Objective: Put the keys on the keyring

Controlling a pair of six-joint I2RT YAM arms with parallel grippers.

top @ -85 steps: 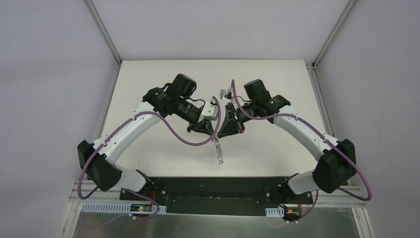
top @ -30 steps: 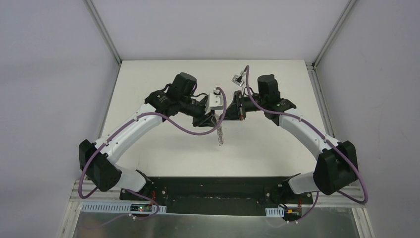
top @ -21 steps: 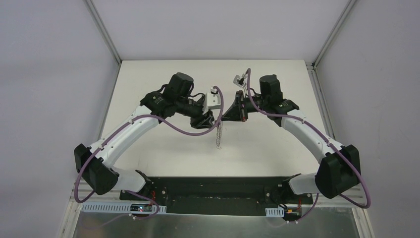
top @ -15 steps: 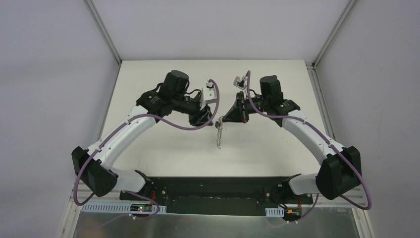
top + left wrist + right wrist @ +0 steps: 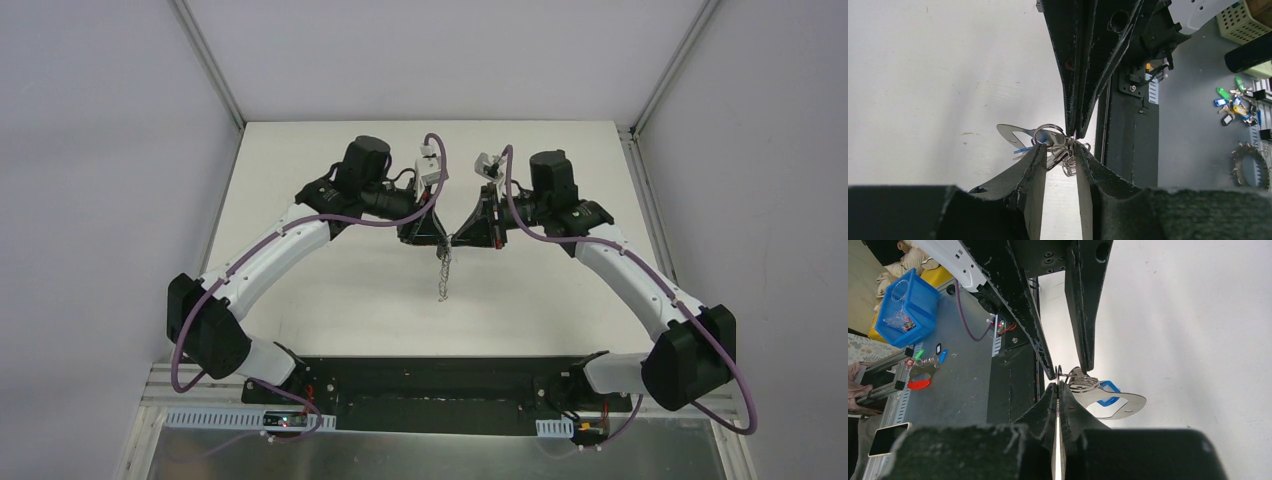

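Meeting nose to nose above the white table (image 5: 330, 300), the left gripper (image 5: 438, 236) and the right gripper (image 5: 460, 238) are filling the middle of the top view. A string of clips (image 5: 443, 272) is dangling straight down from where they meet. How the jaws are standing is not showing from up here.

The left wrist camera is supplying that. The left jaws are standing partly apart, with a tangle of wire rings (image 5: 1064, 152) sitting between their tips. Whether they are squeezing it, I cannot tell. The right fingers, reaching in from above, are pressed flat together, their point buried in the same tangle. The keyring (image 5: 1010, 133), a flat silvery loop, is jutting out sideways, and a blue key tag (image 5: 1023, 149) is peeking out beneath it.

The right wrist camera is showing the right jaws closed on the keyring by a thin wire ring at their very tip. It is also showing the blue tag through the loop's opening, which the other views are not giving.

Against the earliest top view, the meeting point is now sitting farther from the bases, and the clips' lower end is hanging farther up the table.
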